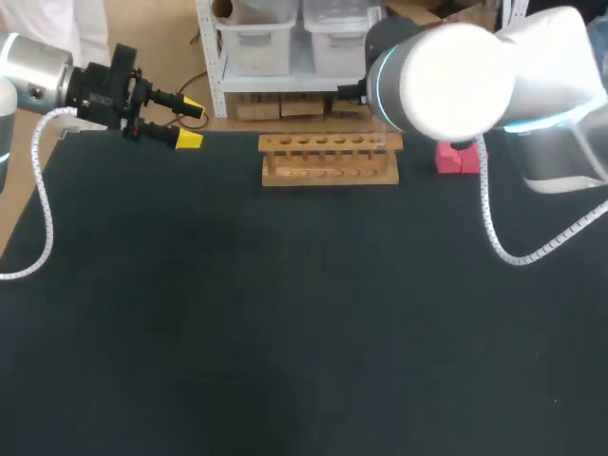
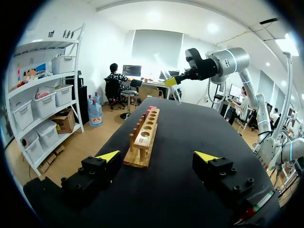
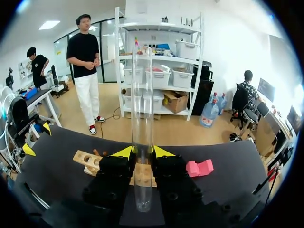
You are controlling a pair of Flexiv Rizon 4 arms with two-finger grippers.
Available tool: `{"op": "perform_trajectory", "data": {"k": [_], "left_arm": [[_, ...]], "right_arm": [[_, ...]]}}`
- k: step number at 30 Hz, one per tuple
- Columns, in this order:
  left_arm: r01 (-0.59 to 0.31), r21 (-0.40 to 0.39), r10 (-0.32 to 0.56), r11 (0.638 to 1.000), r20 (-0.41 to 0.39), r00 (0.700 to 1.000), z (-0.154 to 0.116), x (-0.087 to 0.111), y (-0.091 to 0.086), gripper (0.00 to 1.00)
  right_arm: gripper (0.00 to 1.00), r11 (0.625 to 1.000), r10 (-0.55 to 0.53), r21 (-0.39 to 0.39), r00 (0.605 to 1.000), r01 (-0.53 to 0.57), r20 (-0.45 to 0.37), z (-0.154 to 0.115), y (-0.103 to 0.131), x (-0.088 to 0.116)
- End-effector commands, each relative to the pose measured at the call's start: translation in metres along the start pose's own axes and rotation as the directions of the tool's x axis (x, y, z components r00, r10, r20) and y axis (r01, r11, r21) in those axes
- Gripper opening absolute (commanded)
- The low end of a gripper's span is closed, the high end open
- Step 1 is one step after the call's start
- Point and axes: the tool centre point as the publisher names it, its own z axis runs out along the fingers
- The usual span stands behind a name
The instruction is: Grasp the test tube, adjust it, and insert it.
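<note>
Right wrist view: right fingers (image 3: 123, 152) clamp the upright tube (image 3: 142, 95) over the rack (image 3: 85, 159); left fingers (image 2: 108, 156) gape wide, off the rack's left end.

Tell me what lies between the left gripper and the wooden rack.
Nothing: only bare black table separates the left gripper from the wooden rack, as the head view shows; the left wrist view agrees.
</note>
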Motion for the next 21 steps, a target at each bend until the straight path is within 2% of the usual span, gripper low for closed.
{"op": "perform_trajectory", "data": {"k": [1, 13, 21], "left_arm": [[-0.002, -0.002, 0.002, 1.000, 0.001, 1.000, 0.000, 0.001, -0.001, 1.00], [-0.002, -0.002, 0.002, 1.000, 0.001, 1.000, 0.000, 0.001, -0.001, 1.00], [-0.002, -0.002, 0.002, 1.000, 0.001, 1.000, 0.000, 0.001, -0.001, 1.00]], "right_arm": [[0.00, 0.999, 0.019, -0.031, 0.934, -0.009, 0.357, 0.008, -0.004, 0.002], [0.00, 0.996, 0.020, -0.084, 0.897, 0.019, 0.441, 0.019, -0.007, -0.007], [0.00, 0.991, 0.029, -0.130, 0.906, 0.029, 0.422, 0.023, -0.005, -0.009]]}}
